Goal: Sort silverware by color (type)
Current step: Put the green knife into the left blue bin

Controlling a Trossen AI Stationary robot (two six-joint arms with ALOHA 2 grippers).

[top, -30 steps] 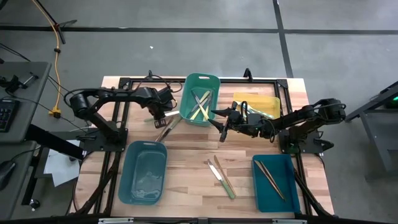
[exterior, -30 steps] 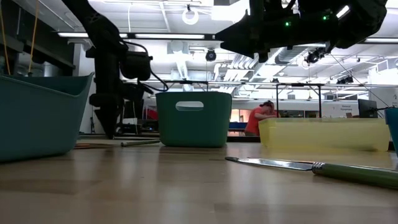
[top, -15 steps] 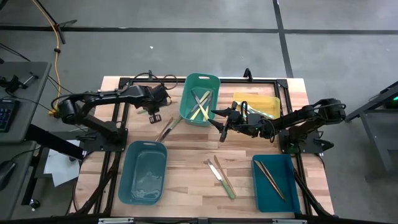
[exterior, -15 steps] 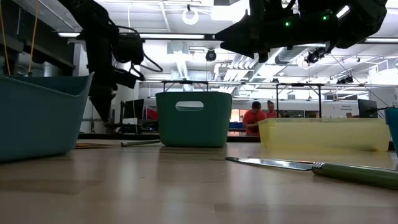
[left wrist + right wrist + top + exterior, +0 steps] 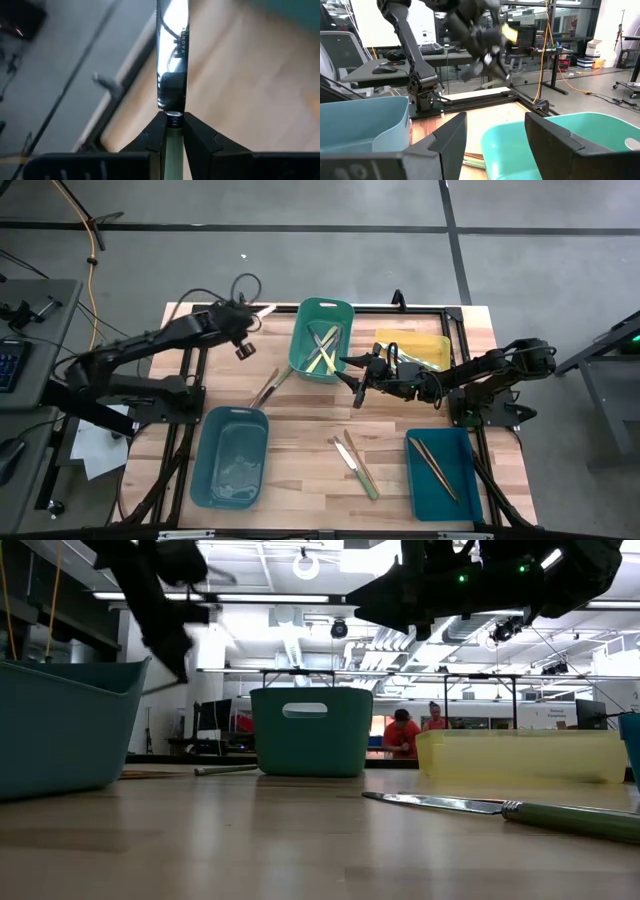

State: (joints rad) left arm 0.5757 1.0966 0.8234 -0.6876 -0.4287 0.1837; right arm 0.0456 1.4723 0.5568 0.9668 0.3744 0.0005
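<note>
My left claw (image 5: 173,131) grips a pale-handled knife (image 5: 172,60), pointing straight ahead. The green bin (image 5: 322,340) is just beside it. My right claw (image 5: 495,131) waits open.

Two matte black jointed arms (image 5: 150,350) with black cables looped near the green bin (image 5: 320,340), dark wedge-shaped fingers (image 5: 447,137), small green indicator lights.

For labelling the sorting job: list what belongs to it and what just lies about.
Job: pale-handled metal knife in the left gripper; green-handled knife on the wooden table; utensils in the green plastic bin.
Lying about: orange cable; white paper sheet.
</note>
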